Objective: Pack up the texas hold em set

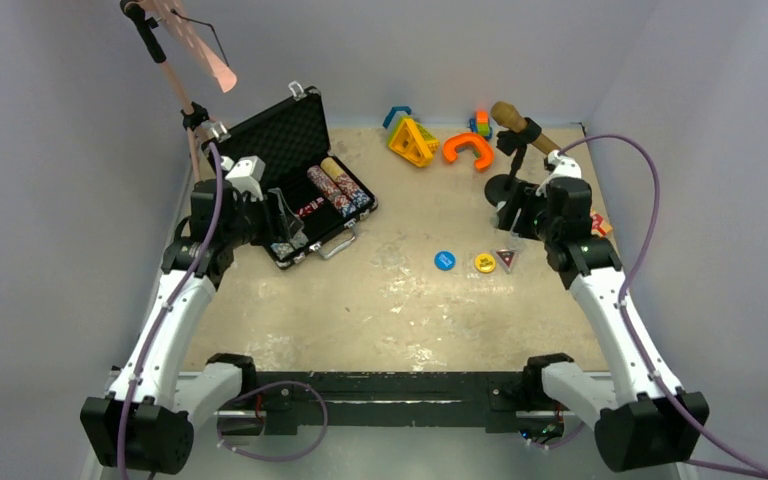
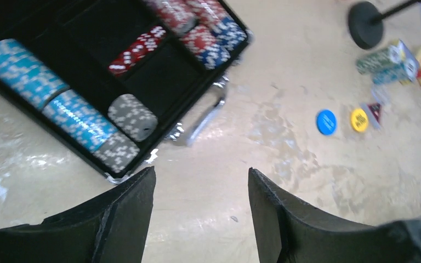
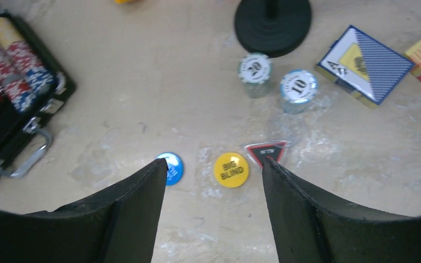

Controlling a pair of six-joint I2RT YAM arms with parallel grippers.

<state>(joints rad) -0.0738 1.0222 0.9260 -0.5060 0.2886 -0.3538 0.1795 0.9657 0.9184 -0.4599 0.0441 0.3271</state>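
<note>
The black briefcase (image 1: 290, 135) lies open at the back left, with red, blue, light-blue and grey chip stacks (image 2: 79, 118) in its tray. My left gripper (image 1: 288, 228) is open and empty by the case's front corner, over bare table (image 2: 202, 171). A blue disc (image 1: 445, 260), a yellow "BIG BLIND" disc (image 1: 484, 262) and a red-black triangle marker (image 1: 505, 258) lie mid-right. My right gripper (image 1: 508, 218) is open and empty above them (image 3: 214, 161). Two loose chip stacks (image 3: 255, 68) and card decks (image 3: 364, 64) lie beyond them.
The brown microphone (image 1: 515, 120) stands on a black round base (image 3: 273, 24) beside the loose chips. Plastic toy shapes (image 1: 412, 140) and an orange arch (image 1: 468, 148) sit at the back. A pink thing on a stand (image 1: 195, 50) rises at the back left. Walls enclose the table.
</note>
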